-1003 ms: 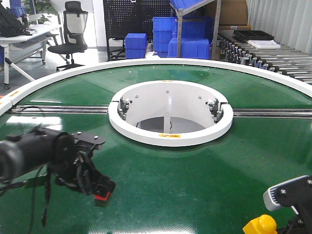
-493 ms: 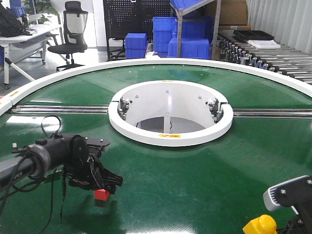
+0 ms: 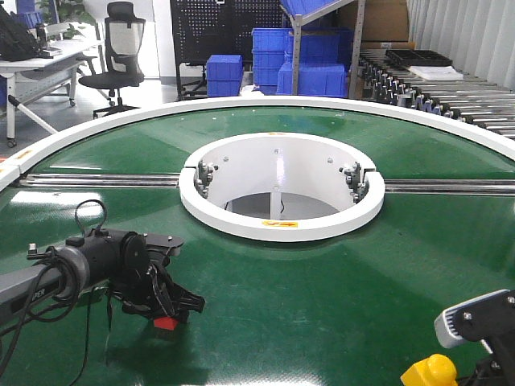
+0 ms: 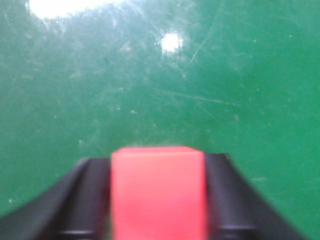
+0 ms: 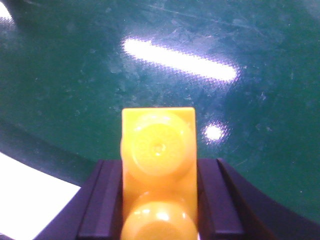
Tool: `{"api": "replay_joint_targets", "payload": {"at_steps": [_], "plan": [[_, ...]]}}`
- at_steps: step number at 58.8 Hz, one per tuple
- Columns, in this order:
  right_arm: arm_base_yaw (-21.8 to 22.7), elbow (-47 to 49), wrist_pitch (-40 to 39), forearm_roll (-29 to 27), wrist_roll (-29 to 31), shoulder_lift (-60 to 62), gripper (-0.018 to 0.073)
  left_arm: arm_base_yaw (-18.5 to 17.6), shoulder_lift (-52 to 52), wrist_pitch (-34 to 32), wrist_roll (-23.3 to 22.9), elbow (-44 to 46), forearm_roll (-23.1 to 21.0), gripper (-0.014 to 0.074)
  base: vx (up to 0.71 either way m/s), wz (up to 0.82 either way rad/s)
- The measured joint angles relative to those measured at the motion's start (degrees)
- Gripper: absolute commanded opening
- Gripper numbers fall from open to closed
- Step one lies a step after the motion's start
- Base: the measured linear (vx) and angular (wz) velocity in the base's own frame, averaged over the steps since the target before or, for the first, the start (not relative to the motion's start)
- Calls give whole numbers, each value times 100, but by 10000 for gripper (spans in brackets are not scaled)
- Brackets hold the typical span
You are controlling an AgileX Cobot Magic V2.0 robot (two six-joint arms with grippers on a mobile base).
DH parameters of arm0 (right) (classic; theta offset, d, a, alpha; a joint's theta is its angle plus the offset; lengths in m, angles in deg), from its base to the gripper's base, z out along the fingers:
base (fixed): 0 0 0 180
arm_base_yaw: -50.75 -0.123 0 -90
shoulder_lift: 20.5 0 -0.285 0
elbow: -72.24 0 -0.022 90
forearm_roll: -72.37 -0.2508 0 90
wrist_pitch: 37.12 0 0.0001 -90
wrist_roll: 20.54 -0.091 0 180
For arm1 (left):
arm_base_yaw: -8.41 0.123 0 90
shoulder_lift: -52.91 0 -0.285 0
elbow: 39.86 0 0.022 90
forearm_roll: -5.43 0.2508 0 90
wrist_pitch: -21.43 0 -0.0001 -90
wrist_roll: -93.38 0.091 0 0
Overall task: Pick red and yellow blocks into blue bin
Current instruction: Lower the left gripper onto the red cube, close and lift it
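Note:
My left gripper (image 3: 166, 315) is shut on the small red cube (image 3: 165, 323), low over the green belt at the front left. In the left wrist view the red cube (image 4: 157, 192) fills the gap between the black fingers (image 4: 90, 200). My right gripper (image 3: 463, 366) at the bottom right edge is shut on the yellow studded brick (image 3: 430, 371). In the right wrist view the yellow brick (image 5: 158, 170) stands between the dark fingers (image 5: 107, 200), studs facing the camera. The blue bin is out of view.
The round green belt (image 3: 322, 305) has a white ring (image 3: 282, 221) around a central opening and a white outer rim (image 3: 265, 103). Metal rails (image 3: 96, 181) cross it. Stacked ribbed blue crates (image 3: 310, 76), an office chair (image 3: 117, 56) and roller conveyors (image 3: 451, 92) stand behind.
My left arm has come down and its gripper has closed on the red cube at nearly the same spot. The right gripper has not moved.

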Motion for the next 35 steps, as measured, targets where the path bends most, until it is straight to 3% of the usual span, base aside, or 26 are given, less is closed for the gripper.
{"api": "replay_joint_targets", "payload": {"at_steps": [18,35], "plan": [[0,0,0,0,0,0,231,0,581,427,24,0,0,248,0,0],[0,0,0,0,0,0,231,-69,2229,752,579,-468,-329,230,0,0]]}}
